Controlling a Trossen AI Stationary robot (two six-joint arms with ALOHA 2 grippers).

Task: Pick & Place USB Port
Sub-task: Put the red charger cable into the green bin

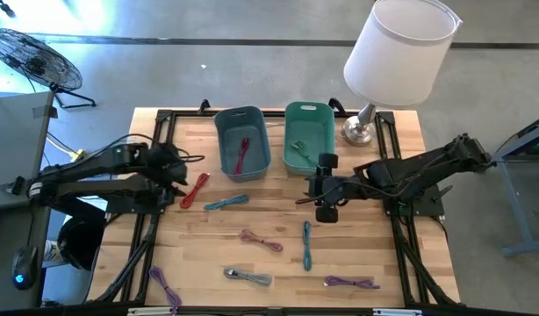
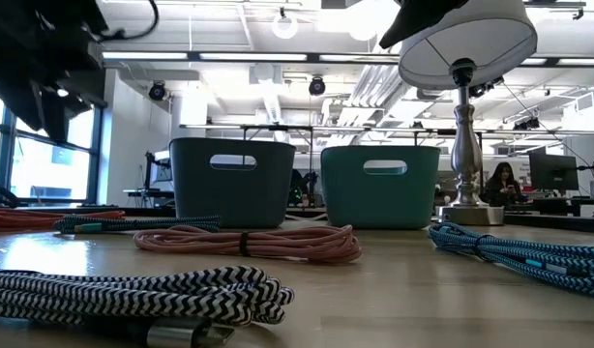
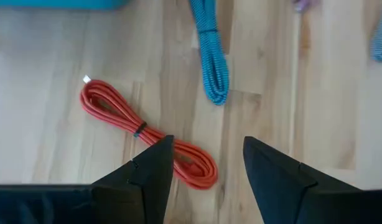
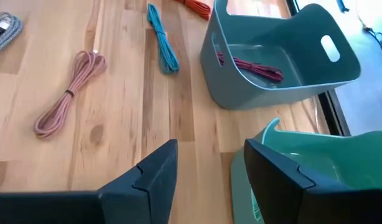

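Fingers of our left gripper (image 3: pixel 206 168) are spread over the red cable (image 3: pixel 144 132); our right gripper's (image 4: pixel 206 171) gape beside the green bin (image 4: pixel 315 165).

pale planked wood table (image 1: pixel 375 254), faintly glossy; braided fabric cables (image 2: pixel 249 244); smooth matt plastic bins (image 4: pixel 272 59); shiny metal lamp base (image 1: pixel 357 132).

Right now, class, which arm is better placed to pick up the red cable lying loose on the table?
Left. The left gripper hangs open right above the red cable; the right gripper sits by the green bin.
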